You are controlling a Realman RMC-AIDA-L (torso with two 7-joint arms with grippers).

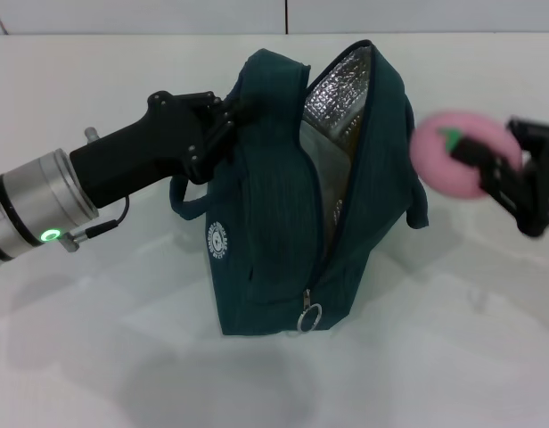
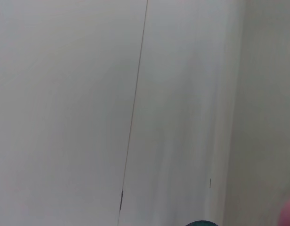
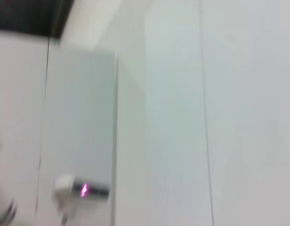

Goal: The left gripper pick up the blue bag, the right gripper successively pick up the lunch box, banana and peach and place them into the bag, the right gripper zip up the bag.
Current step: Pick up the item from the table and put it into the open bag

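Left gripper fingers clamp the blue bag upright, unzipped, on the table. Right gripper fingers grip the peach beside the bag's opening.

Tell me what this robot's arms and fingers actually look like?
The left arm is a silver metal cylinder with a glowing green ring light and a thin black cable, ending in the matte black, angular left gripper. The right gripper is the same blocky black, with flat black fingers. No markings show.
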